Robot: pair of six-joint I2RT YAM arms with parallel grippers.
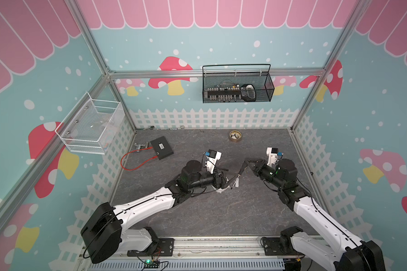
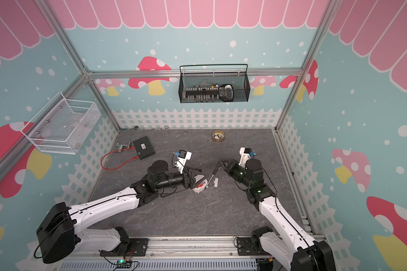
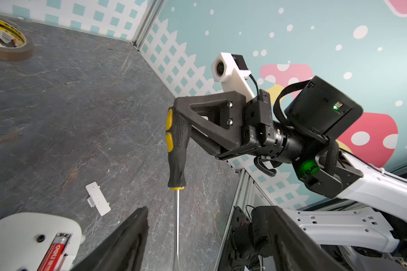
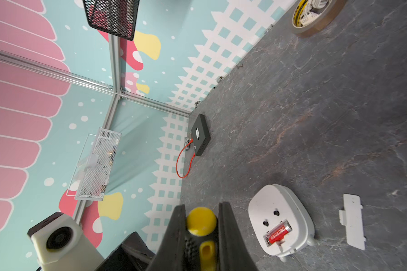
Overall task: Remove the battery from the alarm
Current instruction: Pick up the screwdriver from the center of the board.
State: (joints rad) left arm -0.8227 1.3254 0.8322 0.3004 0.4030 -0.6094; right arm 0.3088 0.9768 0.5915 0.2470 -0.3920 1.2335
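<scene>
alarm [image 4: 268, 206]: face down at mid desk [image 2: 197, 211], white back up, recess uncovered.
battery [image 4: 277, 233]: red cell lying in the open recess of the alarm's back.
cover plate [image 4: 353, 223]: flat on the desk just beside the alarm at 3 o'clock, not touching it.
left hand [image 2: 195, 175]: over the alarm's 11 o'clock edge, jaws spread wide, gripping nothing.
screwdriver [image 3: 176, 150]: tilted, tip down by the alarm's 3 o'clock edge; contact cannot be told.
right hand [image 3: 181, 122]: at 2 o'clock of the alarm, clamped on the screwdriver's black-and-yellow handle.
black box [image 2: 143, 147]: 10 o'clock, well apart.
tape roll [image 2: 218, 136]: 1 o'clock, far end of the desk.
black mesh basket [image 2: 213, 93]: hung high at 12 o'clock.
</scene>
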